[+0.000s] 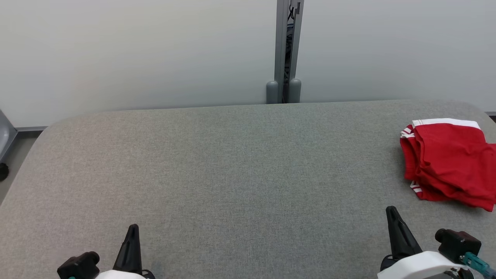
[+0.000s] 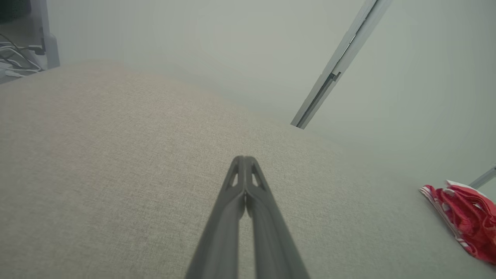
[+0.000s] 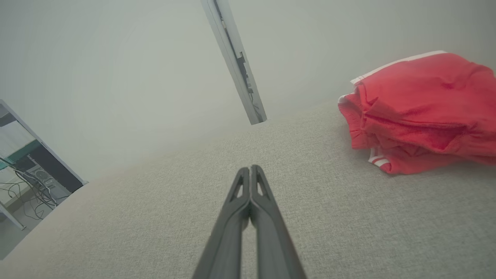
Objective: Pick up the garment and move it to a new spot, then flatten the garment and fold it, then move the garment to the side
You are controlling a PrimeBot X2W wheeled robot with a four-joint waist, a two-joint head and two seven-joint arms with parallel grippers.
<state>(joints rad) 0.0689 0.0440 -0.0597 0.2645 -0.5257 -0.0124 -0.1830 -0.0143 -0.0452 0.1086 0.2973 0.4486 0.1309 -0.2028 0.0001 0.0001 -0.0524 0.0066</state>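
Note:
The garment is red with white trim and lies folded in a compact stack at the far right of the grey table, partly cut off by the frame edge. It also shows as the garment at the upper right of the right wrist view and as the garment at the right edge of the left wrist view. My right gripper is shut and empty, a short way in front of the garment and apart from it. My left gripper is shut and empty at the lower left. Both show fingertips pressed together, right gripper, left gripper.
A pale wall runs behind the table, with a grey vertical post at its middle. The table's far edge is rounded at both corners. Cables and furniture stand beyond the left end.

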